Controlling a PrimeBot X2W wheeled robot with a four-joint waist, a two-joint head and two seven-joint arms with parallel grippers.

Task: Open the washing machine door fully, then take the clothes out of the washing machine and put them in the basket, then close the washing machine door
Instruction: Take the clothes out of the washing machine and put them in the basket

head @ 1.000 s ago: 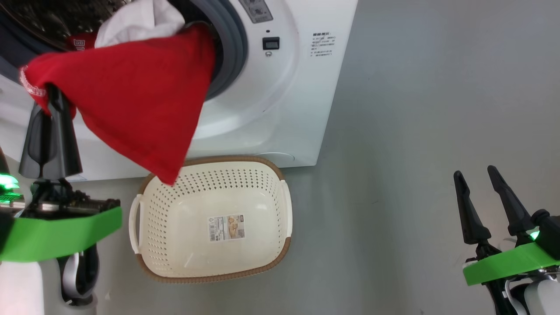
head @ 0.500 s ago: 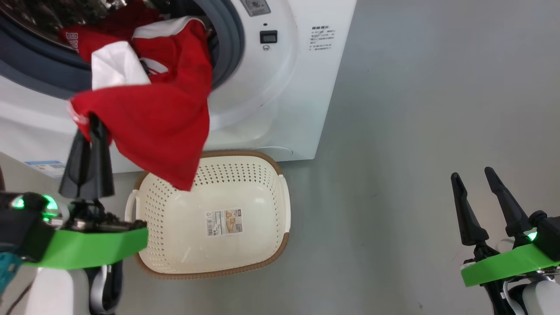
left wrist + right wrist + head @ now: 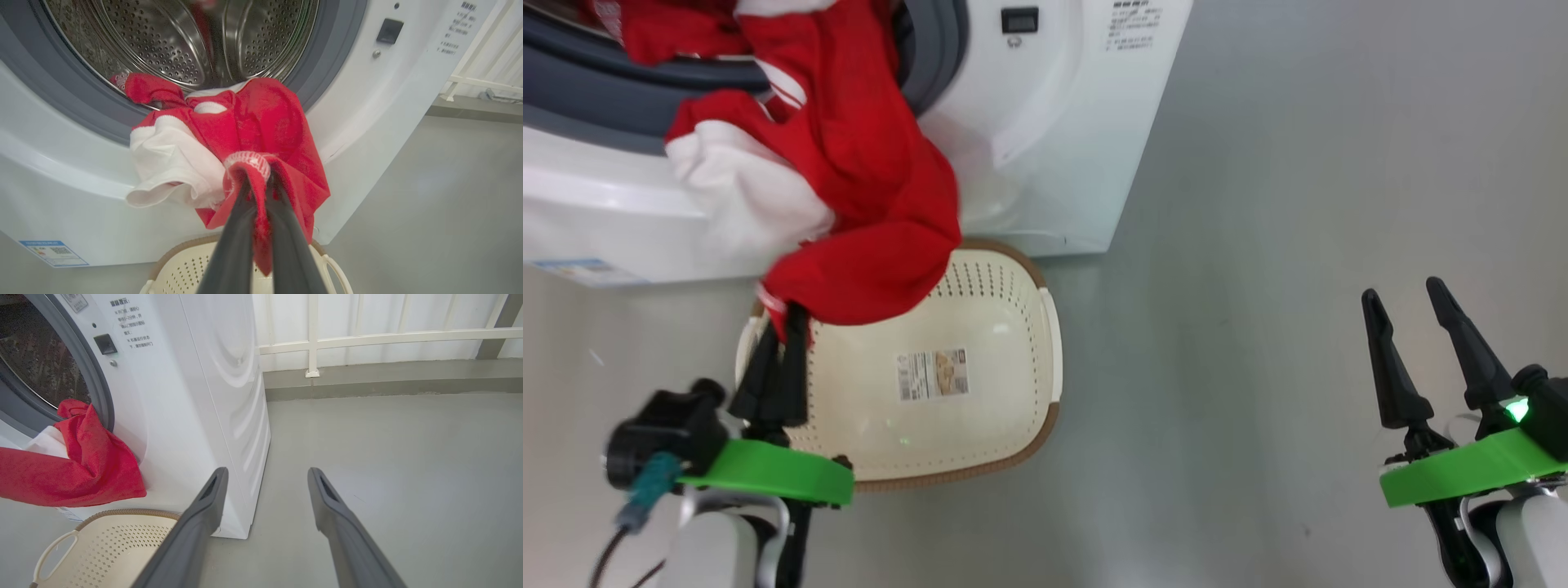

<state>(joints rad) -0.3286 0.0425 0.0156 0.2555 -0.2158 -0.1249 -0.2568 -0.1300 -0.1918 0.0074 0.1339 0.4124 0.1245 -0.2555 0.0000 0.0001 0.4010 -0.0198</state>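
Left gripper (image 3: 786,317) pinches clothes (image 3: 866,180) by an edge, right gripper (image 3: 1401,290) wide; bulk on washing machine (image 3: 1054,163) lip may snag, missing basket (image 3: 1013,453).

clothes (image 3: 866,180) draped across washing machine (image 3: 1062,147) mouth, open floor (image 3: 1298,204) beside basket (image 3: 1013,310)

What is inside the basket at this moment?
A paper sticker lies on the floor of the basket; the rest that shows is bare. The red clothes, gripped by the left hand, hang over its far left corner and cover that part.
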